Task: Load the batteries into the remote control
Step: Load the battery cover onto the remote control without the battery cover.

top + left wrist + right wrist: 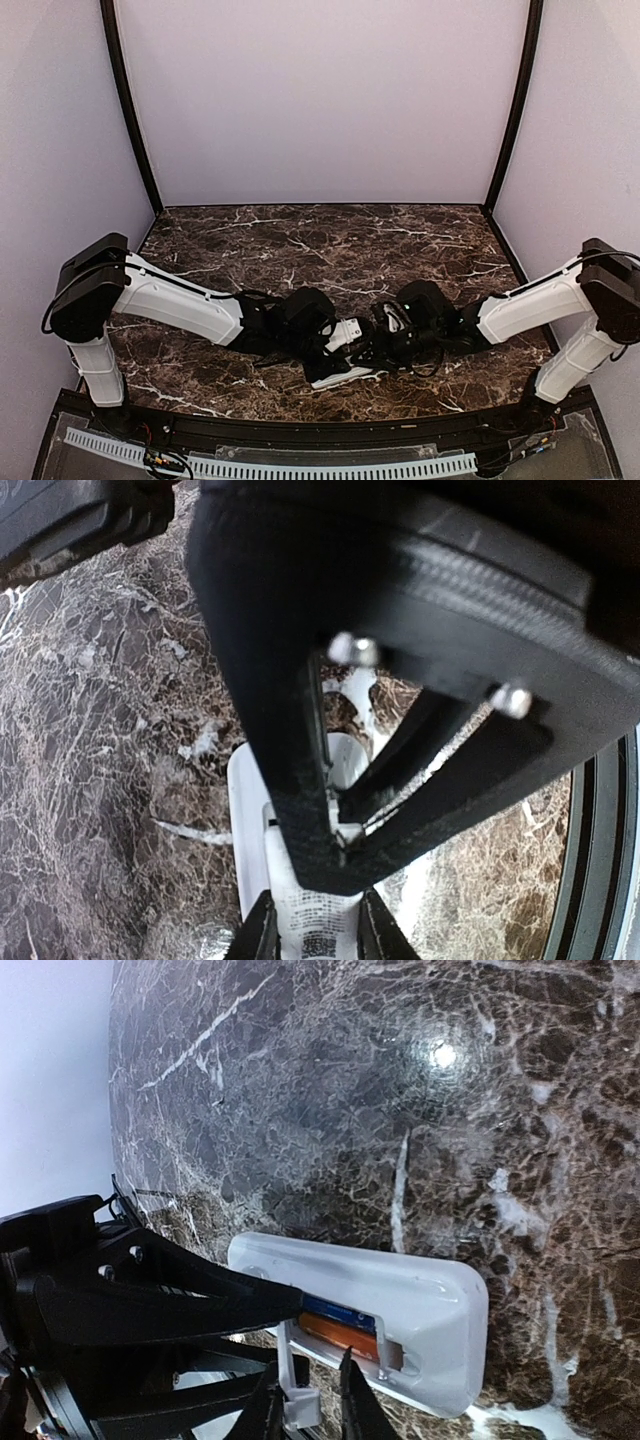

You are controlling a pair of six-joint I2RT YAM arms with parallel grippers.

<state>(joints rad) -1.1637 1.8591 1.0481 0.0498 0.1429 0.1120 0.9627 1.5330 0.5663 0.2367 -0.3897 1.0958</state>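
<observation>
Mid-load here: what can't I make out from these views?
- Left wrist: the right claw fills the frame and hides most of the remote control. The left claw tips are cut by the bottom edge, so its grip is unclear.
- Right wrist: one blue and one orange battery show in the compartment. The left claw overlaps one end, so that end cannot be made out.
- Top: both claws cover the compartment, and no batteries are visible.

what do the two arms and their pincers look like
The left arm and the right arm each have smooth white shell links between bulky black joints, with thin black cables looping near the shoulders. The left pincer and the right pincer are black, each with two slim tapering fingers. No markings are readable on them.
</observation>
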